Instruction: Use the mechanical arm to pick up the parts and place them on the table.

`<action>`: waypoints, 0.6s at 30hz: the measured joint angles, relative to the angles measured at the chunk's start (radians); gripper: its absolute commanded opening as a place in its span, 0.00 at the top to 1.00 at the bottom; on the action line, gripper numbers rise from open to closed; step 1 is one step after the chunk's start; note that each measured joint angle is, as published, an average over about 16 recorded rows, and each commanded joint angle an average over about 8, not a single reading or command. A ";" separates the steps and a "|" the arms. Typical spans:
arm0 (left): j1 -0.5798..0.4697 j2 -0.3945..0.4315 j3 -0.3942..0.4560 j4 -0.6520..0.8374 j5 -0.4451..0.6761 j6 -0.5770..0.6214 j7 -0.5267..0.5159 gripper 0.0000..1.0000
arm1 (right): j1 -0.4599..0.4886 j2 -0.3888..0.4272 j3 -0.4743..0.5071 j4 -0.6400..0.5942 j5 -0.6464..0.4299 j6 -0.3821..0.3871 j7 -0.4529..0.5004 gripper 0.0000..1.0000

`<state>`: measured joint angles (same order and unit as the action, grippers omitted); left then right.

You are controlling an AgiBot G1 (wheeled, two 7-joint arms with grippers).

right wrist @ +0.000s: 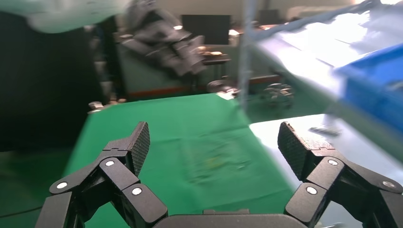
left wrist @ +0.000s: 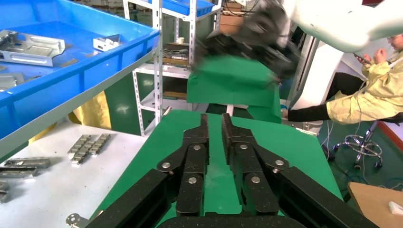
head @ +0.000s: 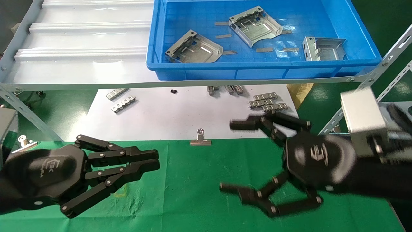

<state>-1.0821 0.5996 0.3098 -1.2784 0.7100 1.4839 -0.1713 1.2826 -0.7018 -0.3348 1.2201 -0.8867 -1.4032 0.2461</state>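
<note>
green cloth table [head: 193, 193] has nothing on it yet; all three brackets [head: 194, 48] sit up in the blue bin [head: 257, 69] on the shelf. my right gripper [head: 225, 156] is spread wide and empty, probably for reaching up there. left gripper [head: 156, 161] parked, fingers pinched together on nothing.

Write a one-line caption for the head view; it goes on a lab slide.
Right end effector open above the green table, left end effector shut; three parts wait in the blue bin.
</note>
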 measured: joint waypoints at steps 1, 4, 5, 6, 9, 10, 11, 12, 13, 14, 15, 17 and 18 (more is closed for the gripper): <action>0.000 0.000 0.000 0.000 0.000 0.000 0.000 1.00 | 0.036 -0.017 -0.011 -0.020 -0.026 0.014 0.010 0.00; 0.000 0.000 0.000 0.000 0.000 0.000 0.000 1.00 | 0.156 -0.079 -0.047 -0.103 -0.114 0.063 0.042 0.00; 0.000 0.000 0.000 0.000 0.000 0.000 0.000 1.00 | 0.199 -0.102 -0.060 -0.137 -0.145 0.080 0.052 0.00; 0.000 0.000 0.000 0.000 0.000 0.000 0.000 1.00 | 0.241 -0.126 -0.074 -0.175 -0.176 0.098 0.062 0.00; 0.000 0.000 0.000 0.000 0.000 0.000 0.000 1.00 | 0.361 -0.201 -0.115 -0.305 -0.268 0.151 0.083 0.00; 0.000 0.000 0.000 0.000 0.000 0.000 0.000 1.00 | 0.398 -0.226 -0.130 -0.351 -0.298 0.168 0.087 0.00; 0.000 0.000 0.000 0.000 0.000 0.000 0.000 1.00 | 0.434 -0.252 -0.143 -0.399 -0.327 0.186 0.090 0.00; 0.000 0.000 0.001 0.000 0.000 0.000 0.000 1.00 | 0.467 -0.278 -0.157 -0.448 -0.355 0.203 0.091 0.00; 0.000 0.000 0.001 0.000 0.000 0.000 0.000 1.00 | 0.498 -0.304 -0.171 -0.496 -0.382 0.220 0.091 0.00; 0.000 0.000 0.001 0.000 0.000 0.000 0.000 1.00 | 0.527 -0.329 -0.183 -0.544 -0.407 0.237 0.091 0.00; 0.000 0.000 0.001 0.000 0.000 0.000 0.000 1.00 | 0.554 -0.354 -0.196 -0.592 -0.431 0.255 0.089 0.00; 0.000 0.000 0.001 0.000 0.000 0.000 0.000 0.87 | 0.600 -0.401 -0.217 -0.685 -0.473 0.291 0.082 0.00; 0.000 0.000 0.001 0.000 0.000 0.000 0.000 0.74 | 0.620 -0.424 -0.227 -0.729 -0.492 0.310 0.078 0.00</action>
<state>-1.0824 0.5994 0.3106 -1.2781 0.7096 1.4839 -0.1709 1.9027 -1.1258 -0.5618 0.4907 -1.3788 -1.0937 0.3242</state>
